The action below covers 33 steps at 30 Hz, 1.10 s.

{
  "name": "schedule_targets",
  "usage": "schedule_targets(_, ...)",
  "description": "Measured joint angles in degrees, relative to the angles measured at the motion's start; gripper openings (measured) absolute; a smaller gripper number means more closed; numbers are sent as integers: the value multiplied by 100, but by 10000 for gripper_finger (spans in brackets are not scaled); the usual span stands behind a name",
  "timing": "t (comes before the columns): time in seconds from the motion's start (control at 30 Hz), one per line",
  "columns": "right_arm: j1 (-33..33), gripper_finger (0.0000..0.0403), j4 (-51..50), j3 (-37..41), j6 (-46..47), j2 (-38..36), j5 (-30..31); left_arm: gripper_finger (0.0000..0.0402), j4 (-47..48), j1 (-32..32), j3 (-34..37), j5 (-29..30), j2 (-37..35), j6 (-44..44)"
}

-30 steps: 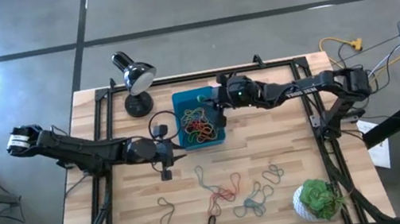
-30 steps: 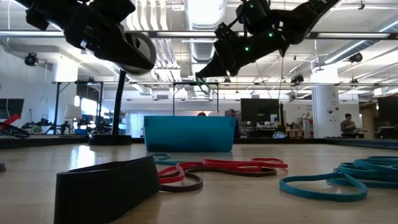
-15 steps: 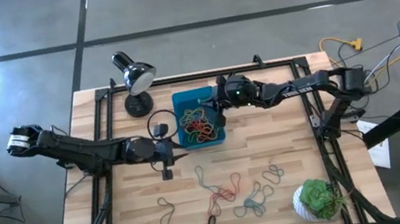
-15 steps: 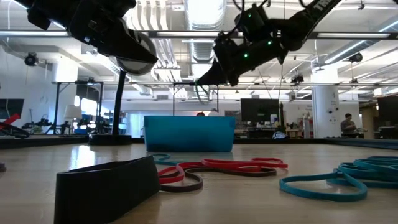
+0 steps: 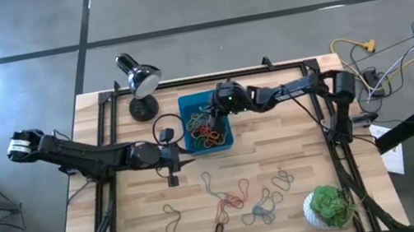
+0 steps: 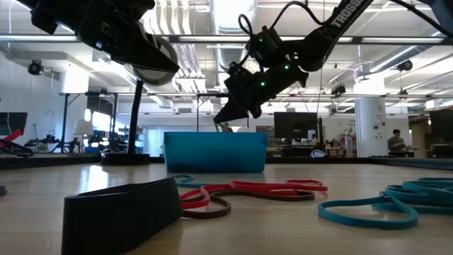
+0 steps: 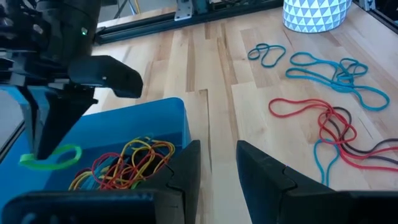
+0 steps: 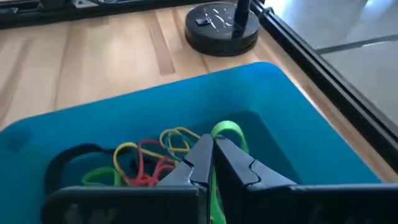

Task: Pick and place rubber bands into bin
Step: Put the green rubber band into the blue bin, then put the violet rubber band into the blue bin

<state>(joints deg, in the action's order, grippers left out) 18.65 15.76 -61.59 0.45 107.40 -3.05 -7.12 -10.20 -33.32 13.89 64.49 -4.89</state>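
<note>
Rubber bands (image 5: pixel 241 198) lie loose on the table (image 5: pixel 295 148) between bin (image 5: pixel 185 103) and plant (image 5: pixel 329 206). Right gripper (image 8: pixel 213 149) pinches a green band (image 8: pixel 229 131) over the bin; left gripper (image 7: pixel 214 171), part-open and empty, waits beside the bin.

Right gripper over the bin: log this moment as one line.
right gripper: shut on green rubber band | position: above bin | left gripper: waiting beside bin | loose rubber bands: on table

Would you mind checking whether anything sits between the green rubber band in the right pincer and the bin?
Nothing visible: the right pincer holds the green rubber band directly above the open bin.
</note>
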Motion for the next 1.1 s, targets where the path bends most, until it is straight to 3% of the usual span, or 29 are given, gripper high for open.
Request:
schedule_targets(0.17, 11, 18, -190, -112, 90, 34, -182, 88, -10, 6, 34, 0, 0, -3)
schedule_targets(0.6, -6, 111, -326, -193, 70, 10, -345, 88, 105, 4, 98, -57, 0, -9)
schedule_targets(0.7, -40, 119, -752, -204, -28, -54, -368, 88, 342, 4, 98, -515, 0, 4)
schedule_targets(0.87, -224, 123, -1582, -271, -502, -265, -664, 88, 472, -12, 100, -1836, 0, 124)
schedule_targets(1.1, -726, 122, -2074, -265, -992, -753, -799, 88, 944, -339, 92, -2120, -2, 311)
